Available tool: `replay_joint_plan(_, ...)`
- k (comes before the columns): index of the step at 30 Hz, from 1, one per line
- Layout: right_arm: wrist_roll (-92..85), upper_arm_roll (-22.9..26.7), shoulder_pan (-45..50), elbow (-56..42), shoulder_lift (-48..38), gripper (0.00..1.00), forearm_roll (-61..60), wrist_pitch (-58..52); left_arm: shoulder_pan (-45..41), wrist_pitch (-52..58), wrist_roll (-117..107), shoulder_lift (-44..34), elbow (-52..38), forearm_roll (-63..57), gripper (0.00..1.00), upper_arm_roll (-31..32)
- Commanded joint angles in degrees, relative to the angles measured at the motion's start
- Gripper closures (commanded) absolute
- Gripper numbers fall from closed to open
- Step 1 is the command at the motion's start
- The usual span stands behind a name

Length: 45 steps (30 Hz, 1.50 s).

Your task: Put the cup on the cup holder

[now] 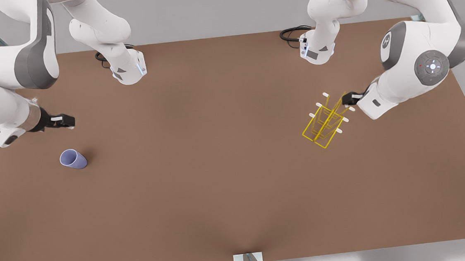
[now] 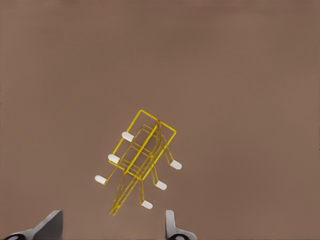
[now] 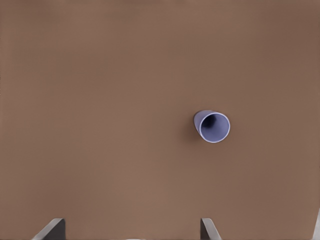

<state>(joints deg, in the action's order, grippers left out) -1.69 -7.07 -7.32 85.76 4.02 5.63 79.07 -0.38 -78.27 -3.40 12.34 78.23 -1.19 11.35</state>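
The lavender-blue cup (image 1: 73, 159) stands on the brown table (image 1: 219, 169) at the front view's left, its open mouth facing up (image 3: 214, 126). My right gripper (image 1: 65, 120) hovers a little behind it, open and holding nothing (image 3: 132, 227). The yellow wire cup holder (image 1: 326, 121) with white-tipped pegs stands at the front view's right (image 2: 142, 155). My left gripper (image 1: 350, 98) hangs just beside its far right corner, open and holding nothing (image 2: 112, 220).
Both arm bases (image 1: 128, 70) (image 1: 317, 51) sit at the table's far edge with black cables beside them. A small white block with a metal post (image 1: 247, 258) stands at the middle of the front edge. Bare tabletop separates cup and holder.
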Motion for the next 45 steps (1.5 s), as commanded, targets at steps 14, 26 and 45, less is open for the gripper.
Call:
replay_joint_plan(14, -2.0, -1.1, 1.2, -0.9, 4.1, 0.00, -0.1, 11.3, -2.5, -7.0, -5.7, 1.4, 2.9, -5.0, 0.00, 1.4)
replay_joint_plan(26, -1.1, -2.2, 0.1, -0.8, 13.0, 0.00, -0.3, 15.3, -3.4, -8.7, -6.2, 2.9, 2.5, -1.0, 0.00, 2.6)
replay_joint_plan(45, -4.6, -5.7, -14.0, 18.8, 16.0, 0.00, 0.7, 44.0, -0.8, -10.1, -6.1, 3.8, 2.5, -4.0, 0.00, 2.4)
